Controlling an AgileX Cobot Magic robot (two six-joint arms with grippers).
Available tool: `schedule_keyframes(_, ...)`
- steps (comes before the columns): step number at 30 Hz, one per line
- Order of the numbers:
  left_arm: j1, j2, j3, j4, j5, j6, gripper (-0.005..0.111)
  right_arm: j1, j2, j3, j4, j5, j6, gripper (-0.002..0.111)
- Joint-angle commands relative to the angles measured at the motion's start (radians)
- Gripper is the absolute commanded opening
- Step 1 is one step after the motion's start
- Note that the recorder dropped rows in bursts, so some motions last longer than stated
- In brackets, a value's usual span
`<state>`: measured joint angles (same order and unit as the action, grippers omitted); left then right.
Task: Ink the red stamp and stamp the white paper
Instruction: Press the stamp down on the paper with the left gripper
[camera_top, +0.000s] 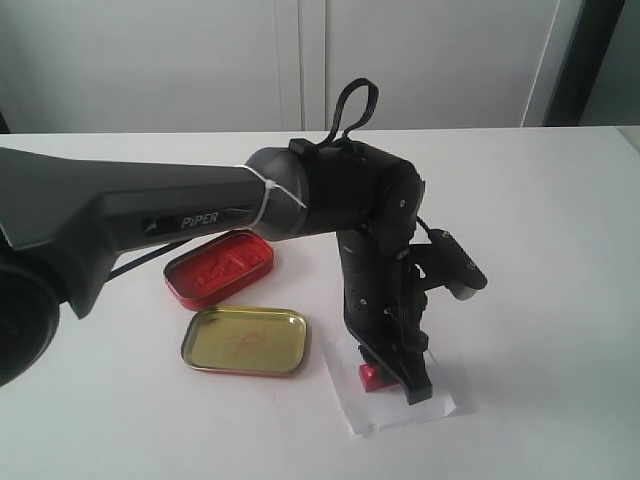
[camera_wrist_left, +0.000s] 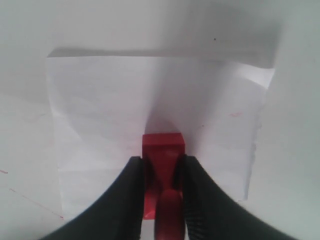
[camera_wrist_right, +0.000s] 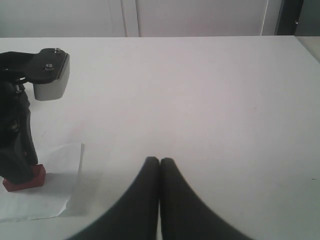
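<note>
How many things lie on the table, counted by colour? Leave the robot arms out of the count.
Red: 2, the red stamp and the red tin
Gold: 1, the gold tin
White: 1, the white paper
Total: 4

Left gripper (camera_top: 397, 376) points down over the white paper (camera_top: 375, 415), clamping the red stamp (camera_top: 374, 377). Right gripper (camera_wrist_right: 159, 163), away from the white paper, is pressed closed.

The red stamp (camera_wrist_left: 162, 150) looked like smooth plastic, the white paper (camera_wrist_left: 100, 115) matt and creased, the gold tin (camera_top: 243, 341) shiny metal.
</note>
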<state>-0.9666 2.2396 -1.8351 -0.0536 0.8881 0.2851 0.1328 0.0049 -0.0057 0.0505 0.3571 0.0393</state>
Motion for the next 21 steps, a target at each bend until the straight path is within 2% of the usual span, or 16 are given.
schedule_keyframes(1, -0.012, 0.031, 0.031, -0.041, 0.026, 0.003, 0.000, -0.006, -0.005, 0.006, 0.001, -0.014, -0.002, 0.000)
schedule_keyframes(21, -0.012, -0.013, 0.031, -0.029, 0.027, 0.003, 0.000, -0.006, -0.005, 0.006, 0.001, -0.014, -0.002, 0.000)
